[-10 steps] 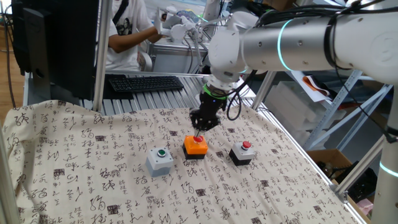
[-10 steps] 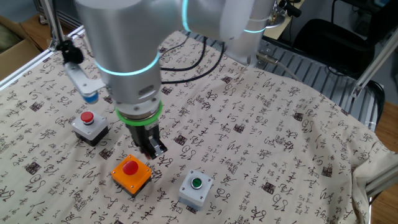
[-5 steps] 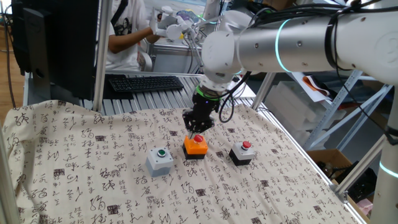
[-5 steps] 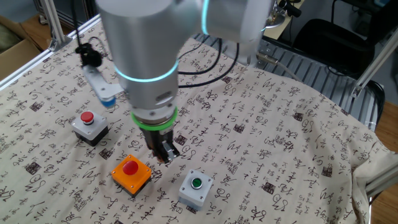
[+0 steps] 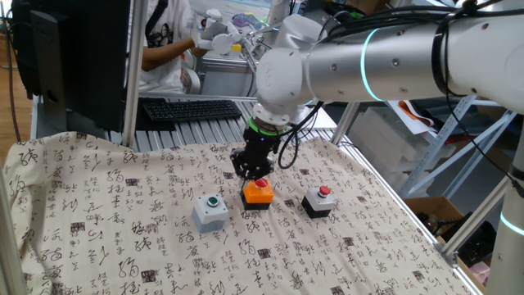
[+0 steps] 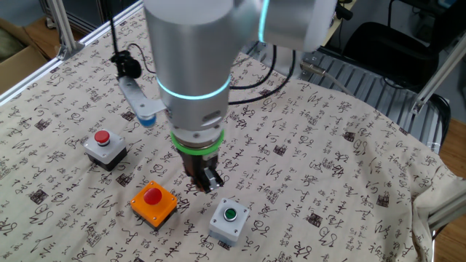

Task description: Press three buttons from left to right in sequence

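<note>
Three buttons stand in a row on the patterned cloth. The grey box with a green cap (image 5: 211, 211) (image 6: 228, 220) is one end. The orange box with a red cap (image 5: 258, 192) (image 6: 153, 201) is the middle one. The black box with a red cap (image 5: 318, 201) (image 6: 104, 146) is the other end. My gripper (image 5: 248, 174) (image 6: 207, 182) points down, shut with nothing held. It hangs well above the cloth, behind the gap between the orange and grey boxes, touching neither.
A keyboard (image 5: 191, 109) and a dark monitor (image 5: 74, 57) sit behind the table, where a person (image 5: 168, 41) works. Aluminium frame posts (image 5: 131, 74) stand at the back left. The cloth drops off at the table's right edge (image 5: 409, 229).
The gripper has shifted from above the orange box sideways toward the grey box, staying shut. The buttons have not moved.
</note>
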You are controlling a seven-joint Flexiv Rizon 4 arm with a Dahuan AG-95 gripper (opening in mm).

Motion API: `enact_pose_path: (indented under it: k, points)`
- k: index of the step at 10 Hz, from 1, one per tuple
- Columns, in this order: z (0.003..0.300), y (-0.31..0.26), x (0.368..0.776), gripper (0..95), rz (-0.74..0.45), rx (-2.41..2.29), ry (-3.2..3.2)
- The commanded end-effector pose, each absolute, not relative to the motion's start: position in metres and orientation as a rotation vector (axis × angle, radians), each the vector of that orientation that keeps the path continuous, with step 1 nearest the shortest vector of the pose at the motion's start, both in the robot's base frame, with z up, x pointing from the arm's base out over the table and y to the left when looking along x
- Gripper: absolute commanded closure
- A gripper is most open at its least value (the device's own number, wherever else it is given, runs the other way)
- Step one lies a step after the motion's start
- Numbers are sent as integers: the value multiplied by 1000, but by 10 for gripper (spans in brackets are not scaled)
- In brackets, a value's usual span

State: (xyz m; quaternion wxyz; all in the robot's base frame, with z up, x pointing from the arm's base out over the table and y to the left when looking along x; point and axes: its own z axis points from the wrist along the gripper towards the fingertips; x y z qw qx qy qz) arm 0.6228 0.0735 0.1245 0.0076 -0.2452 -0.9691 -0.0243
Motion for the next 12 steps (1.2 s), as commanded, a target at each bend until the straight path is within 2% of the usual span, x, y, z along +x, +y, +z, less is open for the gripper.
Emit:
enact_pose_path:
  k: [1, 12]
  points:
    - [122, 80, 620, 950, -78, -787, -3030]
    - [115, 82, 618, 950, -70, -798, -3036]
